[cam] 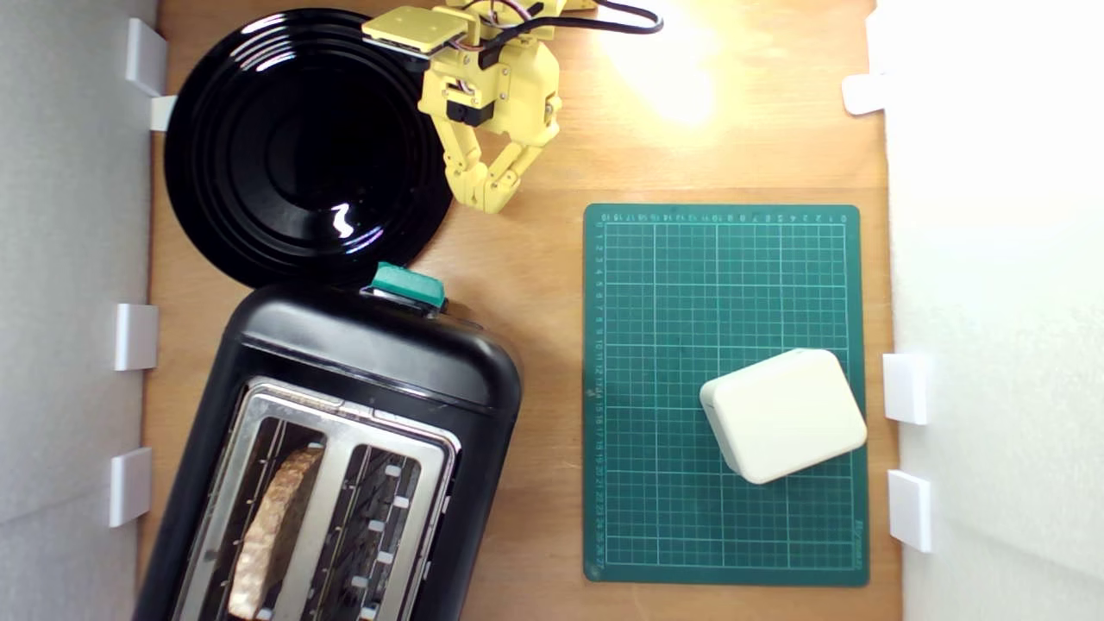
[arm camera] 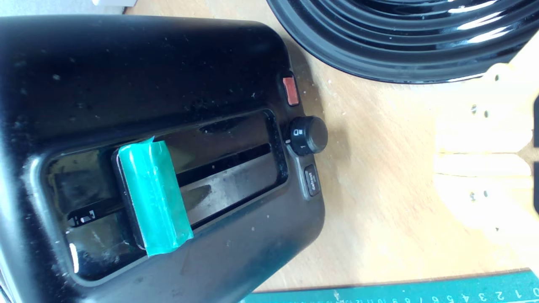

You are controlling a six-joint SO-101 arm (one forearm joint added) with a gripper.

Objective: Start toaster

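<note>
The toaster (cam: 345,448) was a bulky, glossy black two-slot appliance, likely heavy and steady enough to stay put under a push, though its smooth shell looked slippery; the sensible place to act on it was the teal-green lever knob (cam: 408,286), a small stiff tab riding in a slot on the toaster's end face, which would probably resist with a spring until it latched low. A slice of bread (cam: 272,535) already stood in one slot. The hand (cam: 489,200) hovered over bare tabletop (cam: 535,285), its yellow fingers drawn together at the tips and gripping nothing. The lever lay a short way ahead of the fingertips, slightly to the exterior view's left, apart from them with open wood between. The round black plate (cam: 259,147) sat just beside the hand on the exterior view's left, and the green cutting mat (cam: 655,285) with its white box (cam: 783,414) on the other side.
</note>
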